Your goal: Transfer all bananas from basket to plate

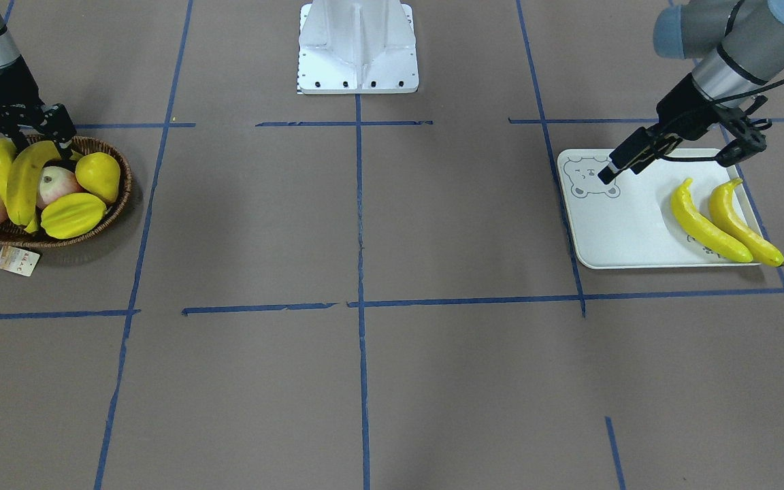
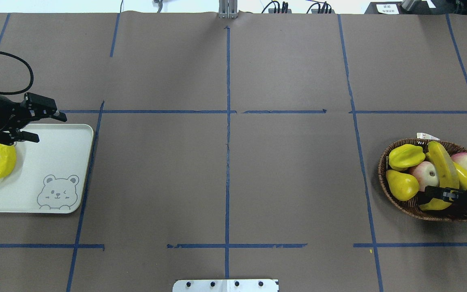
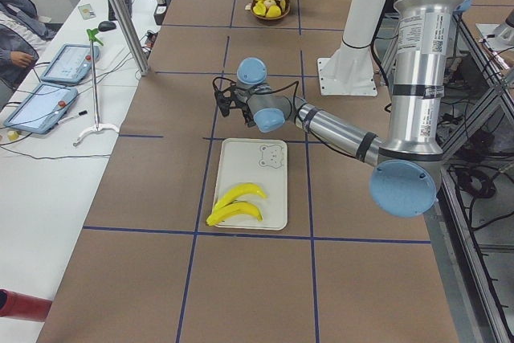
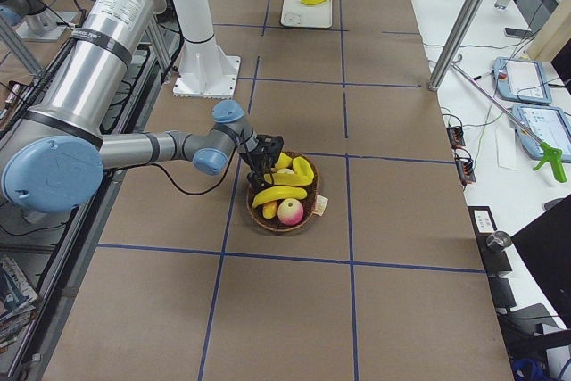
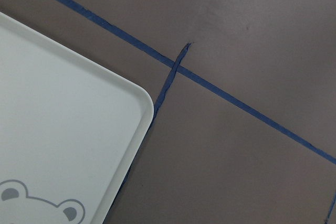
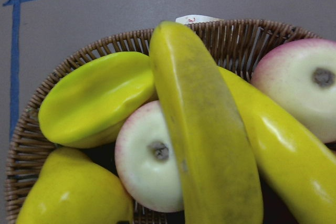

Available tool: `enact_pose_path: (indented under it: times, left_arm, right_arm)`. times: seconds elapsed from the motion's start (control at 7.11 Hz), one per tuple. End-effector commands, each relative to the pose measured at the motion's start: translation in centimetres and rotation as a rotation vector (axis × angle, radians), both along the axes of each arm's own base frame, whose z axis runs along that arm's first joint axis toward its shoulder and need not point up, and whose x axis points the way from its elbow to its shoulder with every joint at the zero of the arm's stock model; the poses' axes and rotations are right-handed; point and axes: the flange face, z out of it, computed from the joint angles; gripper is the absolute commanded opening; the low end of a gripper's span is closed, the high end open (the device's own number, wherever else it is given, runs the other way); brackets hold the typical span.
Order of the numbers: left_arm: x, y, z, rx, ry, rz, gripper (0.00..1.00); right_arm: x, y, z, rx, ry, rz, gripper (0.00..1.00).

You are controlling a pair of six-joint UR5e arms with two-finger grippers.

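Two bananas lie side by side on the plate, at the end away from its bear print; they also show in the overhead view. My left gripper is open and empty, high above the plate's bear-print end. Two more bananas lie in the wicker basket, the upper one across the other fruit. My right gripper is open and low over the basket, its fingers on either side of the upper banana. The right wrist view shows the upper banana close up.
The basket also holds a yellow starfruit, a yellow pear and two pink-white apples. A paper tag hangs beside it. The robot's white base stands mid-table. Blue tape lines mark the brown surface.
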Motion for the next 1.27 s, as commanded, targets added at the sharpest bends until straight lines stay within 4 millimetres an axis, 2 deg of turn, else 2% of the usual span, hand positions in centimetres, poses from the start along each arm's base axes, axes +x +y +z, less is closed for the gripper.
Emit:
enact_pose_path:
  times: [0.0,0.14,0.28,0.56,0.98,1.12]
  left_arm:
    - [-0.1,0.1,-0.4,0.006,0.004,0.000,1.00]
    - [-0.1,0.1,-0.2,0.004,0.003,0.000,1.00]
    - [-0.1,0.1,-0.2,0.004,0.003,0.000,1.00]
    - [0.0,0.1,-0.3,0.005,0.003,0.002,1.00]
    - [0.3,0.2,-0.3,0.004,0.004,0.005,1.00]
    - [0.4,-0.1,-1.2,0.018,0.014,0.006,1.00]
  right_arm:
    - [-0.8,-0.5,-0.7,0.009,-0.020,0.004,0.29]
    - [-0.7,-0.5,-0.6,0.010,-0.018,0.004,0.17]
    - [-0.5,-0.5,-0.6,0.009,-0.018,0.006,0.09]
    - [0.5,-0.8,-1.0,-0.008,-0.035,0.010,0.05]
    - [5.5,-1.5,-5.9,-0.026,-0.152,-0.023,0.05]
    - [7.7,-2.3,-7.5,-0.026,-0.217,-0.044,0.05]
